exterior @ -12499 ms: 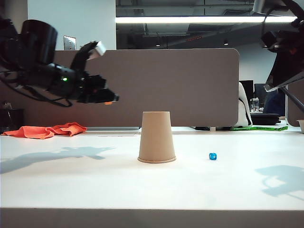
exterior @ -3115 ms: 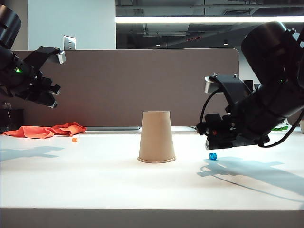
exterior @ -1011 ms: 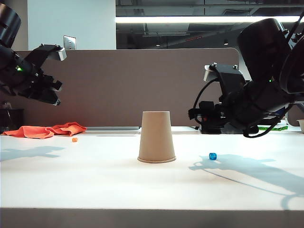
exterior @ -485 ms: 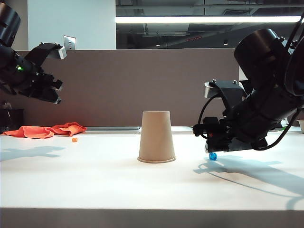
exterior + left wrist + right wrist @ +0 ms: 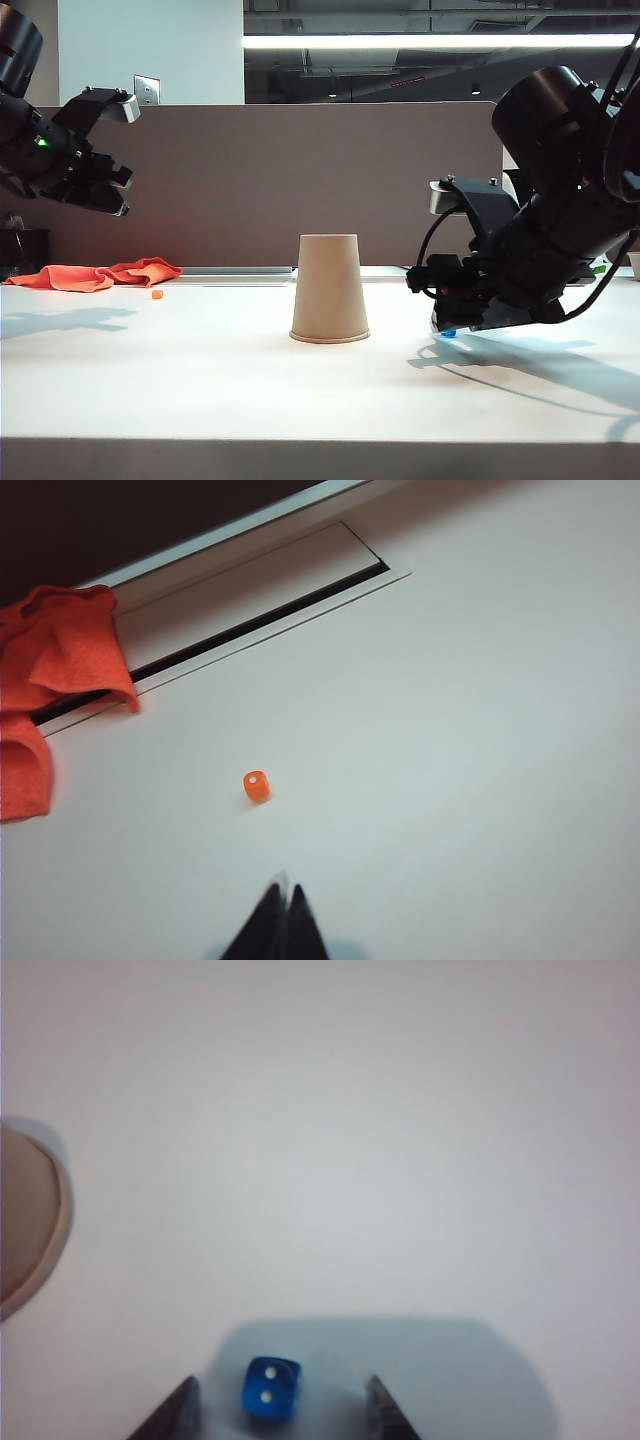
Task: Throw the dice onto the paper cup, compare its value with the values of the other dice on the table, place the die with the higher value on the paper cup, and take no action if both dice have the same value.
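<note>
While the tiny orange cube die [image 5: 256, 785] lies on the white tabletop [image 5: 200, 380] toward its back left edge, near the crumpled orange cloth [image 5: 95, 274] and well apart from the cup, the step in hand appears to be the pick of the small bright blue cube die [image 5: 269, 1390]. That blue die sits just right of the upturned tan paper cup [image 5: 329, 289], which stands near the tabletop's middle with nothing on its flat base. Its visible face shows 2 pale dots; the orange one shows 1 dot in the left wrist view.

Low over the tabletop, the right gripper [image 5: 280, 1408] stands with its 2 fingers wide apart, one on each side of the blue die and touching neither side as far as the wrist view shows. It holds nothing. In the exterior view only a sliver of blue peeks out beneath it.

Up at the left, the left gripper [image 5: 284, 920] hangs in the air with its fingers pressed together and empty, pointing mostly sideways and slightly down, above the orange die.

Next, the right gripper likely needs to close squarely on the blue die, lift it, and carry it over the cup's narrow base; the small cube could slip or roll off.
</note>
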{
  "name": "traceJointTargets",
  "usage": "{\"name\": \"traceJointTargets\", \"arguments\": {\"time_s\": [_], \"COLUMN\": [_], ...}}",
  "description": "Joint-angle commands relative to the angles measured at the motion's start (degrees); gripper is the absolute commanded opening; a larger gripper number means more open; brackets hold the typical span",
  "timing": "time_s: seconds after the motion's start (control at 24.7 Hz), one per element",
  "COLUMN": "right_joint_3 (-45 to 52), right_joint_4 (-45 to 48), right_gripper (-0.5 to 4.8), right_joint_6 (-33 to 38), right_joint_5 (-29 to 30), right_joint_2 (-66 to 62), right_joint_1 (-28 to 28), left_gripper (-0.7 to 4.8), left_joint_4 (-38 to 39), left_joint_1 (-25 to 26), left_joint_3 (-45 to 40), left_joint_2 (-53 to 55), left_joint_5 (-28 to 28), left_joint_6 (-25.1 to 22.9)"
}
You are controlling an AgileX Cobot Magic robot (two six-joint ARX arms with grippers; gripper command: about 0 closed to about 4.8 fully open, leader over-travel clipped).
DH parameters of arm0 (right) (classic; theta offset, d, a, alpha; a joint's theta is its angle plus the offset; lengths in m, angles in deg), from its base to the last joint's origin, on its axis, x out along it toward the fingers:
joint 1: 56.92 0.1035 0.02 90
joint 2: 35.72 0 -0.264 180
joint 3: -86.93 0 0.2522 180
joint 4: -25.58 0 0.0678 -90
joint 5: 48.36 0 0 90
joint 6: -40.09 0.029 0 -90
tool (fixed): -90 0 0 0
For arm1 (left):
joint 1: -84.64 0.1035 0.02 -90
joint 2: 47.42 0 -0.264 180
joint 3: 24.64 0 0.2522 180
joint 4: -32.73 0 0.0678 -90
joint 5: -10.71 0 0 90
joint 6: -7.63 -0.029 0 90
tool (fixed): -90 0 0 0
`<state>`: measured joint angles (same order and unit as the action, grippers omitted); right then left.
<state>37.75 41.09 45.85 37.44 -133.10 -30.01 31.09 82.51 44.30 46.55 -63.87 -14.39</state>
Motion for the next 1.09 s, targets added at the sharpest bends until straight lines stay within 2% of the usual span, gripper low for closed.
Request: {"name": "traceJointTargets", "arguments": {"time_s": [0.04,0.12,0.44,1.09], "right_joint_3": [-0.15,-0.13,-0.15,-0.17], "right_joint_4": [0.61,0.76,2.29,2.78], "right_gripper": [2.1,1.98,1.98,1.98], "right_joint_6": [0.44,0.42,0.28,0.26], "right_joint_5": [0.28,0.26,-1.51,-1.42], "right_joint_2": [0.17,0.17,0.15,-0.59], "right_joint_1": [0.17,0.17,0.17,0.17], "left_gripper": [-0.05,-0.05,-0.05,-0.05], "left_joint_4": [-0.61,-0.61,-0.61,-0.59], "left_joint_1": [-0.07,-0.07,-0.07,-0.07], "left_joint_3": [0.09,0.09,0.09,0.09], "left_joint_2": [-0.31,-0.31,-0.31,-0.31], "left_joint_5": [0.31,0.28,0.28,0.31], "left_joint_6": [0.15,0.15,0.15,0.15]}}
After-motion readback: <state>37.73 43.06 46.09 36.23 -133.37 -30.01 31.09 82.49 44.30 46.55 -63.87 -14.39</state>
